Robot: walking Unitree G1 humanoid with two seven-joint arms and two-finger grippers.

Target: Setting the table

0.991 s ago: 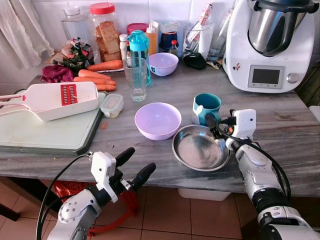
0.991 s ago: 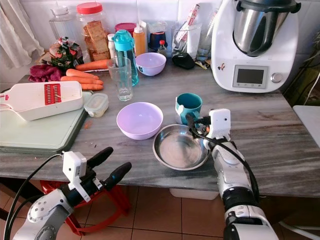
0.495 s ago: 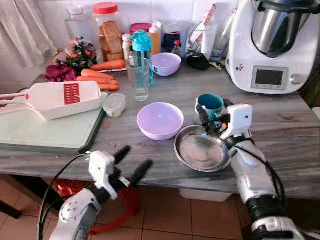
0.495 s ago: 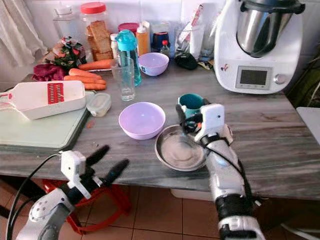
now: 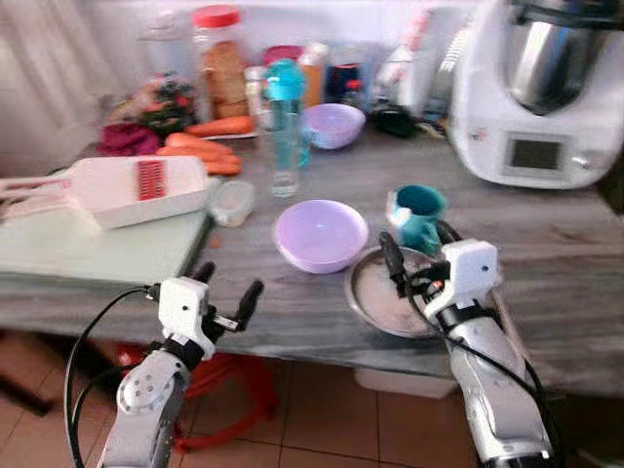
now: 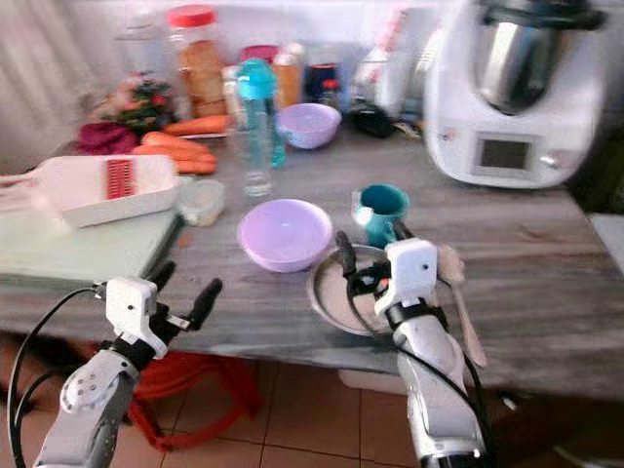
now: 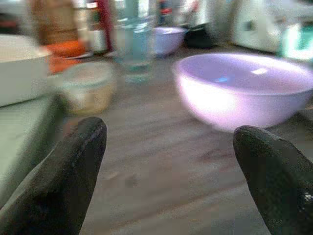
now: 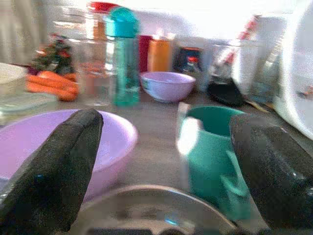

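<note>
The left gripper (image 5: 226, 289) hung at the near edge of the grey table (image 5: 575, 263), its black fingers (image 7: 58, 181) spread wide apart and holding nothing. Just beyond those fingers lay bare tabletop, and past that the large lilac bowl (image 5: 320, 233) stood ahead of them and toward the right-hand finger, with a small lidded tub (image 7: 88, 85) ahead of the other finger. The right gripper (image 5: 417, 261) hovered over the near part of the steel bowl (image 5: 375, 297), its fingers (image 8: 54, 171) also wide apart and empty; the steel rim showed directly beneath and between them. Straight past the right-hand finger stood the teal mug (image 8: 215, 152), just beside the steel bowl, while the lilac bowl sat past the left-hand finger. A spoon (image 6: 460, 292) lay on the table on the outer side of the right gripper. Farther off, a clear glass (image 5: 285, 161) and a teal-capped bottle (image 5: 284, 97) stood together, with a smaller lilac bowl (image 5: 335, 125) beyond. To the far left lay a white slicer (image 5: 127, 190) on a pale cutting board (image 5: 88, 255), carrots (image 5: 210, 146) behind it, and at the far right a white kitchen machine (image 5: 541, 93).
</note>
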